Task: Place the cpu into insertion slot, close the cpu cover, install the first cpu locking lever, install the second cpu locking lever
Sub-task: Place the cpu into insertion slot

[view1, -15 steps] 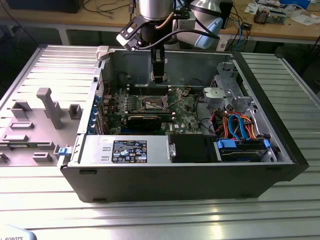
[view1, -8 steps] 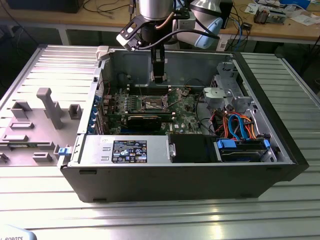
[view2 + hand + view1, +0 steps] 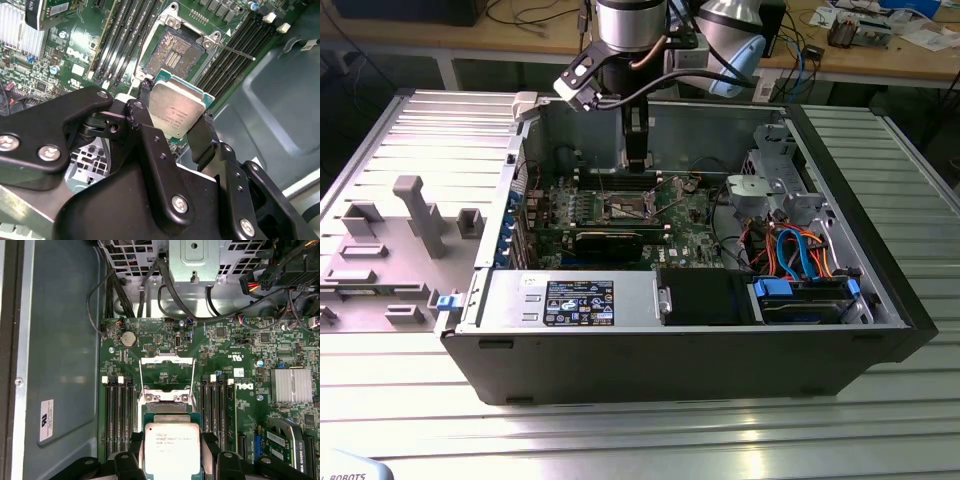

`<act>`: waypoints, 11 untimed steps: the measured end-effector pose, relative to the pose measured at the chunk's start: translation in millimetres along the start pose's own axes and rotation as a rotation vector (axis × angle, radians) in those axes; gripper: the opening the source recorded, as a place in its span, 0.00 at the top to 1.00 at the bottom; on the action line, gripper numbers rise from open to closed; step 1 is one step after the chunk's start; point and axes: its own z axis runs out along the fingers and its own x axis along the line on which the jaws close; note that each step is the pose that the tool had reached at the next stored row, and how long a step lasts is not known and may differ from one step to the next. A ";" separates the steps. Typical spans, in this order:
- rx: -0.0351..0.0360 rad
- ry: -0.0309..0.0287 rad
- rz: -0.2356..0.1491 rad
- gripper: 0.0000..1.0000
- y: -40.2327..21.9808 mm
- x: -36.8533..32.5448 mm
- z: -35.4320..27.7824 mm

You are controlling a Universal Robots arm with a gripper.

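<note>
My gripper [image 3: 175, 114] is shut on the cpu [image 3: 176, 106], a flat square chip with a silver-grey top and green edge, held by two opposite sides. It hangs just above the insertion slot [image 3: 172, 49], whose dark contact field lies bare. In the first wrist view the cpu [image 3: 171, 447] covers the near part of the slot, and the cpu cover [image 3: 167, 376] stands raised beyond it. A thin locking lever [image 3: 239, 52] sticks out beside the slot. In the exterior view the gripper [image 3: 638, 168] reaches down into the case over the insertion slot [image 3: 625, 208].
Long memory slots [image 3: 117, 415] flank the socket on both sides. A black expansion card [image 3: 610, 240] and a finned heat sink [image 3: 290, 385] lie on the board. Drive cage and cables [image 3: 790, 250] are at the exterior view's right. The case wall [image 3: 720, 125] stands close behind the arm.
</note>
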 end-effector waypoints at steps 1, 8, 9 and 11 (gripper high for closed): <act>0.0002 0.0014 0.000 0.46 -0.3 -0.1 3.6; 0.0001 0.0016 0.000 0.46 -0.4 -0.1 4.3; 0.0002 0.0015 0.000 0.46 -0.4 -0.2 4.3; 0.0001 0.0015 0.000 0.46 -0.4 -0.2 4.4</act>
